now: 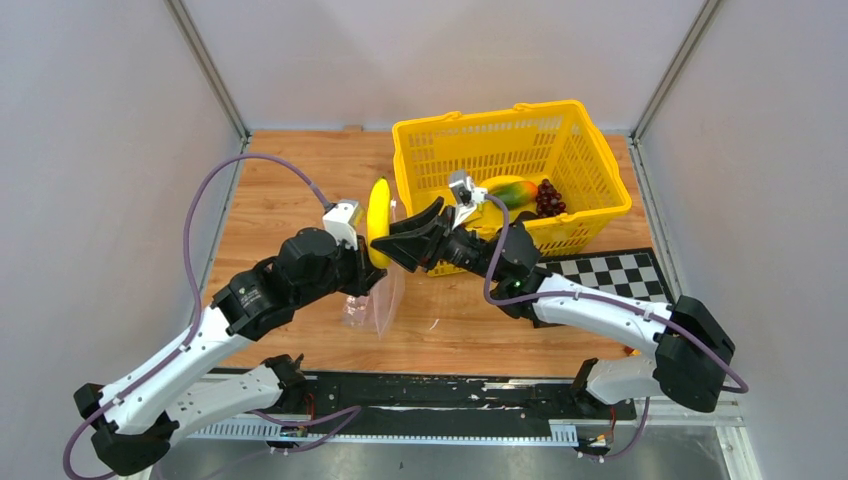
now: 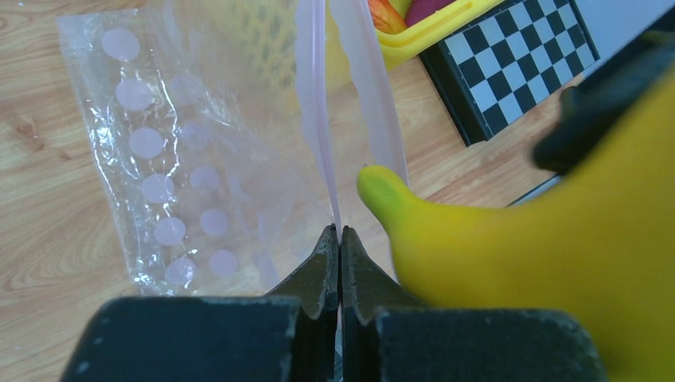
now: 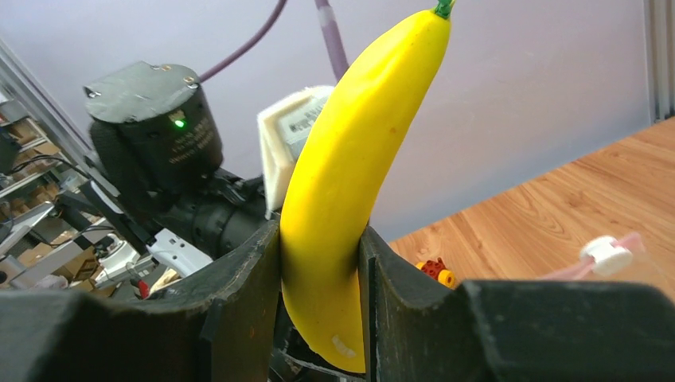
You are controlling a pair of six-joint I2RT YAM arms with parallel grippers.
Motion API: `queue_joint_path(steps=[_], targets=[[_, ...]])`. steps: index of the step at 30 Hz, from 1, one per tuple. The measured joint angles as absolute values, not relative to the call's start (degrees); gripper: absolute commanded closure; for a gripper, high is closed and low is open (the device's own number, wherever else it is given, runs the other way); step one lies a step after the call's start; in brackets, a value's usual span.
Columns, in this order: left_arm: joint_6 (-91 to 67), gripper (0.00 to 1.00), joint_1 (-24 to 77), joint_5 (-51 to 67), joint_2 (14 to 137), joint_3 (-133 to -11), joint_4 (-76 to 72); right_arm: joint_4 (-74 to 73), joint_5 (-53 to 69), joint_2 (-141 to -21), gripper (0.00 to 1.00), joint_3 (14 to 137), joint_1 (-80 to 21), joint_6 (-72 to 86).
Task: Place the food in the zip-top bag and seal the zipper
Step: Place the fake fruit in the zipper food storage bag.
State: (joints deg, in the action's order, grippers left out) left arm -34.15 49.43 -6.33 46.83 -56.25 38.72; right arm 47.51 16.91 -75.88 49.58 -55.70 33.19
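Right claw [image 3: 321,259] clamped on banana [image 3: 350,159], upright, tip just beside zipper [image 2: 313,103]. Left claw [image 2: 340,241] pinched tight on zipper, holding bag [image 2: 175,167] up by its mouth. Grapes [image 1: 548,198] in basket [image 1: 600,165].

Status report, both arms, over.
Left tool shut on pink mouth strip of clear pink-dotted plastic bag. Right tool shut on yellow toy banana, tip beside bag mouth, not inside. Dark grapes in yellow mesh basket.

No legible text, white label [image 3: 296,126] blurred
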Motion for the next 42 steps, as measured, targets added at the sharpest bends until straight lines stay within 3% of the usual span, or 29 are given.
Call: queue_joint_path(steps=[8,19,30,35,42], targets=[[-34.46,1.00,49.43,-6.94,44.53,-56.23,38.72,47.48,15.05,-76.31,0.76,46.28,-55.70,28.64],[-34.63,1.00,49.43,-8.29,43.00,-57.36,39.31,47.09,23.38,-76.27,0.41,45.69,-55.70,18.04],[-34.48,1.00,49.43,-10.50,42.61,-63.20,43.99,41.54,32.16,-76.23,0.46,49.58,-55.02,14.22],[-34.28,1.00,49.43,-12.32,42.70,-65.30,46.89,35.18,35.24,-74.48,0.42,51.75,-54.92,12.91],[-33.50,1.00,49.43,-14.15,44.82,-68.10,49.23,20.08,30.24,-66.26,0.41,56.64,-54.74,8.36]])
